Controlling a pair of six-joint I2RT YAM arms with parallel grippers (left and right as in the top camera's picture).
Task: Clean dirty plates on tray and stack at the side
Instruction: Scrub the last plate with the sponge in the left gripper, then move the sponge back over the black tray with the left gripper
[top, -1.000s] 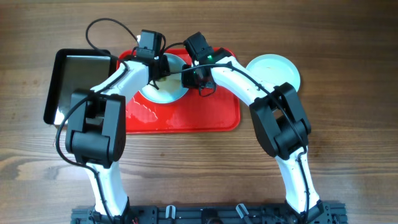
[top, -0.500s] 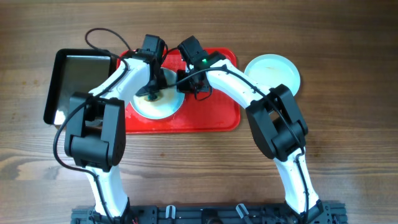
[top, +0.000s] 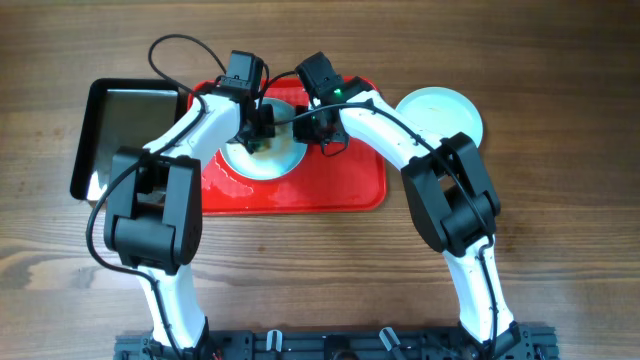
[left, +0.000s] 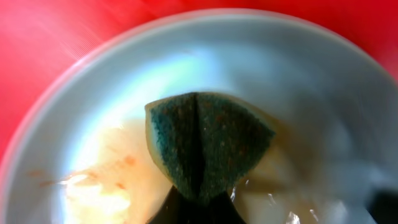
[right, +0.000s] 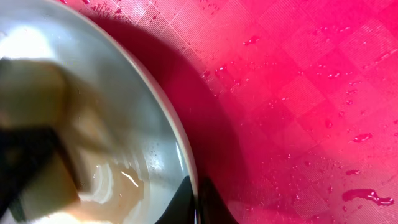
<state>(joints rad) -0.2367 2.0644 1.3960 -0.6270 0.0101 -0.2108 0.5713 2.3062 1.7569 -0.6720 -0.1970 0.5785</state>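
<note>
A pale plate (top: 262, 152) sits on the red tray (top: 330, 180), wet with orange-brown sauce smears (left: 99, 174). My left gripper (top: 257, 128) is shut on a green and yellow sponge (left: 208, 140) pressed onto the plate's inside. My right gripper (top: 305, 120) is shut on the plate's right rim (right: 180, 149), one finger inside and one outside. In the right wrist view the sponge (right: 37, 124) shows blurred at the left. A plain plate (top: 440, 112) lies on the table right of the tray; whether more plates lie under it I cannot tell.
A black metal pan (top: 125, 130) lies left of the tray. The tray surface (right: 298, 93) is wet with droplets and a few red spots. Bare wooden table (top: 320, 270) runs along the front.
The plate slid toward the front left of the tray and came back toward the rear middle. Both grippers moved with it, the sponge rubbing the plate.
</note>
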